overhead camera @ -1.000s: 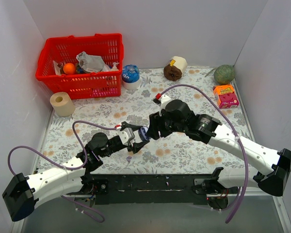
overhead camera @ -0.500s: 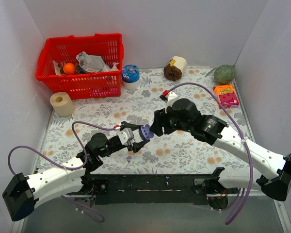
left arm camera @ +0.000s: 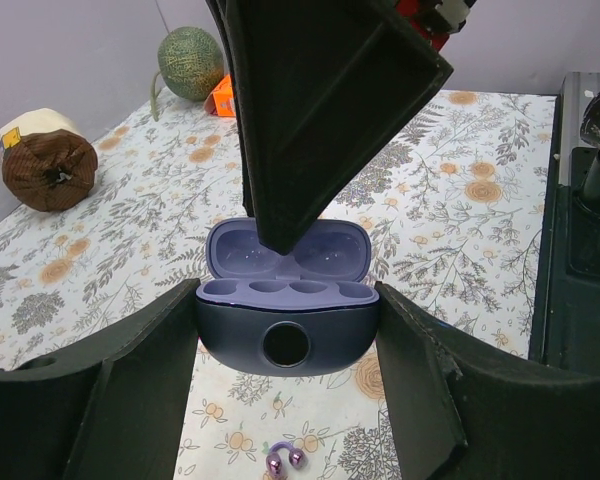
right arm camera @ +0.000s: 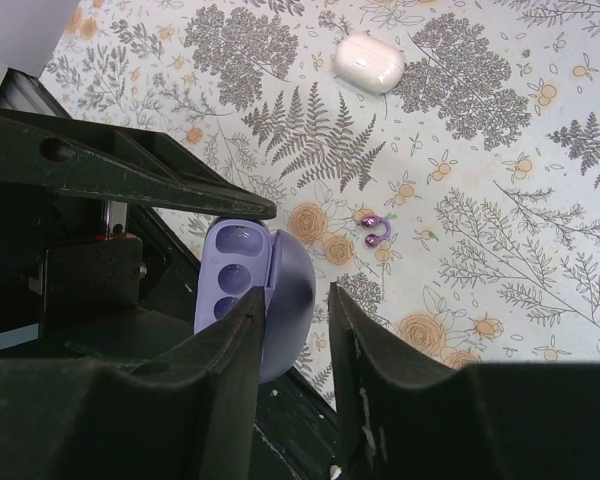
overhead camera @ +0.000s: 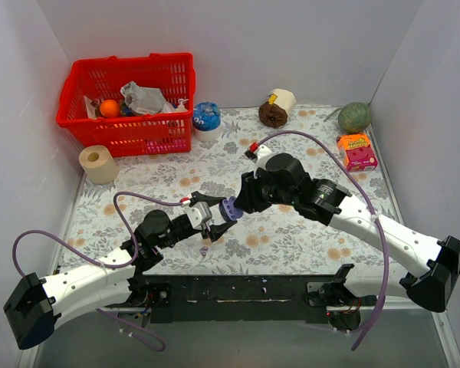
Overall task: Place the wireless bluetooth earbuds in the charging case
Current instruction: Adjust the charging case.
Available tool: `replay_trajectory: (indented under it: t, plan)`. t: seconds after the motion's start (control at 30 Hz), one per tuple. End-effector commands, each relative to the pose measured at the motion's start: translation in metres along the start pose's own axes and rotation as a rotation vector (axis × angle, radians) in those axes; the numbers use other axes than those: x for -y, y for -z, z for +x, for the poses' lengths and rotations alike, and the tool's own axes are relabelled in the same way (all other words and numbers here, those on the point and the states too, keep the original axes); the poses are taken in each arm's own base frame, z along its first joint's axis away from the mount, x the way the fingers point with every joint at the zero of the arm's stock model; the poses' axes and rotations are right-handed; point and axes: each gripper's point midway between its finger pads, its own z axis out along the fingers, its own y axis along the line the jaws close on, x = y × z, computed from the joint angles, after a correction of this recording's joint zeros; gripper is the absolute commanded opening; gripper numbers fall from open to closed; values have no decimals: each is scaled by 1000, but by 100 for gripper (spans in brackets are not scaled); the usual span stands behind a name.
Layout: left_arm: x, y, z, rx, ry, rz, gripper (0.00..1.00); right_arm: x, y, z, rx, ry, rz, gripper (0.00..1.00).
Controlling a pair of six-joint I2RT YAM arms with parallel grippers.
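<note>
And there it is: the lid (left arm camera: 337, 250) is up. A second ago we saw only a dark sliver of the charging case (left arm camera: 285, 340) under the right jaws. Now its pale lilac inside shows plainly from above. The right arm (overhead camera: 330, 203) has stayed in close.

The left jaws are clamped on the case, one finger on each side of its dark lower shell. They hold it off the table (right arm camera: 500, 150) with the lid tipped back and the wells (left arm camera: 270, 287) facing up. Nothing sits in those wells.

The right jaws hang right over the open lid, and we cannot tell whether the tips touch it. There is a narrow gap between the fingers and we can see the lid in it.

So where are the earbuds (right arm camera: 376, 230)? One is down on the table, below the left jaws and a little to their near side, apart from either pair of fingers. A white oval pebble (right arm camera: 368, 62) lies farther out beyond them.

For us, the opening step looks done and the case is ready to receive, but no inserting has begun. We judge the right jaws must now close on the case and take it from the left jaws, which looks a fiddly handover.
</note>
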Motion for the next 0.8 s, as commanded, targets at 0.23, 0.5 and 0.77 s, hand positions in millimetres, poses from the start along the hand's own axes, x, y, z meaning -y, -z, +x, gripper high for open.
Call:
replay_trajectory:
  t: [0.23, 0.5, 0.77]
  plan:
    - [-2, -1, -14, 52, -16, -9, 0, -9, -6, -2, -16, 6, -55, 31]
    - [-3, -3, -11, 35, 19, -20, 8, -4, 4, -9, 13, 48, -21, 1]
    - [-22, -3, 18, -119, 115, -148, 98, -4, 37, -40, 74, 242, 15, 1]
